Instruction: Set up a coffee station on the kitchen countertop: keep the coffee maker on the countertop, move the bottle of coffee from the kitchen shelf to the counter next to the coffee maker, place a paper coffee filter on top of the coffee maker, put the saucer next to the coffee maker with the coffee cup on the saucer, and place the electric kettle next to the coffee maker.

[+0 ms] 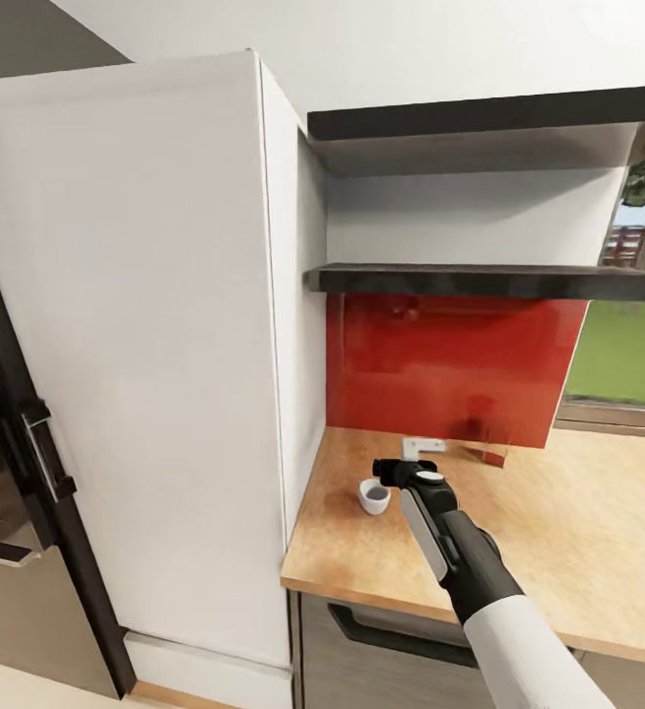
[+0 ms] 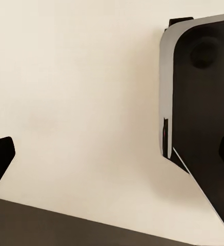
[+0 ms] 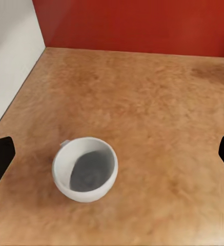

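White coffee cup (image 3: 85, 176) upright on the kitchen countertop (image 3: 158, 118), just below my right gripper (image 1: 393, 473) | jaws apart, empty | step: cup pickup | next: I descend and close on its rim.

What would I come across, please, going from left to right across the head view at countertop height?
Dark appliance with a handle → tall white cabinet → coffee cup on the kitchen countertop → right gripper → window with green lawn.
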Controlling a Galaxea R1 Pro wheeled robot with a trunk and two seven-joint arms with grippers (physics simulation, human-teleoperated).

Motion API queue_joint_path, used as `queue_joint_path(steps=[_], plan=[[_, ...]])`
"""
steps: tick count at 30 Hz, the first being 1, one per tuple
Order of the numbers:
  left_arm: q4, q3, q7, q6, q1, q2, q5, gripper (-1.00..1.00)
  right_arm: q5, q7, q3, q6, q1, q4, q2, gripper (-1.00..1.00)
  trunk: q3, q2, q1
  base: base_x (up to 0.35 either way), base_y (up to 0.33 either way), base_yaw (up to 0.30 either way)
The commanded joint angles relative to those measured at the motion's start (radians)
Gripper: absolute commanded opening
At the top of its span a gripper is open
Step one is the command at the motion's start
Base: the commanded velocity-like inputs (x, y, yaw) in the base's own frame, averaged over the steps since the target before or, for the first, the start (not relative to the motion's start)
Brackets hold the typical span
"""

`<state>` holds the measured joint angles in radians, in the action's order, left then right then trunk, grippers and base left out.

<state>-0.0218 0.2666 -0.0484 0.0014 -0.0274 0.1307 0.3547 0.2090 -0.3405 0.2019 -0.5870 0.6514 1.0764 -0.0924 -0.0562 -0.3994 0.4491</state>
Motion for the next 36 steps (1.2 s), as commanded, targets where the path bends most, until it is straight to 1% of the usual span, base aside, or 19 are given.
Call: queue_joint_path(steps=[1, 4, 6, 10, 12, 14, 25, 30, 36], plan=[[0.0, 0.008, -0.002, 0.0, 0.0, 0.0, 0.011, 1.0, 0.011, -0.01, 0.001, -0.002, 0.001, -0.018, 0.0, 1.0, 0.0, -0.001, 0.001, 0.312, 0.079, 0.0], [0.001, 0.008, -0.001, 0.0, 0.0, 0.0, 0.011, 1.0, 0.01, -0.011, -0.003, -0.002, 0.001, -0.048, 0.004, 1.0, 0.0, -0.001, 0.001, 0.178, 0.036, 0.0], [0.002, 0.008, -0.001, 0.0, 0.0, 0.001, 0.011, 1.0, 0.01, -0.011, -0.015, -0.002, 0.001, -0.057, 0.006, 1.0, 0.0, -0.001, 0.001, 0.048, 0.009, 0.0], [0.002, 0.008, -0.001, 0.0, 0.0, 0.001, 0.011, 1.0, 0.01, -0.012, -0.082, -0.003, 0.001, -0.061, 0.007, 1.0, 0.0, -0.001, 0.001, 0.014, 0.003, 0.0], [0.002, 0.008, -0.001, 0.0, 0.0, 0.001, 0.011, 1.0, 0.009, -0.012, -0.1, -0.004, 0.001, -0.06, 0.006, 1.0, 0.0, -0.001, 0.001, 0.003, 0.001, 0.0], [0.002, 0.008, -0.001, 0.001, 0.0, 0.001, 0.011, 1.0, 0.009, -0.013, -0.108, -0.005, 0.001, -0.06, 0.004, 1.0, 0.0, -0.001, 0.001, 0.001, 0.0, -0.009], [0.002, 0.007, -0.001, 0.002, 0.0, 0.001, 0.01, 1.0, 0.009, -0.013, -0.111, -0.005, 0.001, -0.064, 0.002, 1.0, 0.0, -0.001, 0.001, 0.186, 0.18, -0.258], [0.002, 0.007, -0.001, 0.001, 0.0, 0.001, 0.01, 1.0, 0.008, -0.013, -0.111, -0.004, 0.001, -0.074, 0.002, 1.0, 0.0, -0.001, 0.001, 0.034, 0.034, -0.066], [0.002, 0.007, -0.001, 0.002, 0.001, 0.001, 0.011, 1.0, 0.009, -0.013, -0.112, -0.004, 0.001, -0.126, 0.002, 1.0, 0.0, -0.001, 0.001, 0.01, 0.003, -0.007]])
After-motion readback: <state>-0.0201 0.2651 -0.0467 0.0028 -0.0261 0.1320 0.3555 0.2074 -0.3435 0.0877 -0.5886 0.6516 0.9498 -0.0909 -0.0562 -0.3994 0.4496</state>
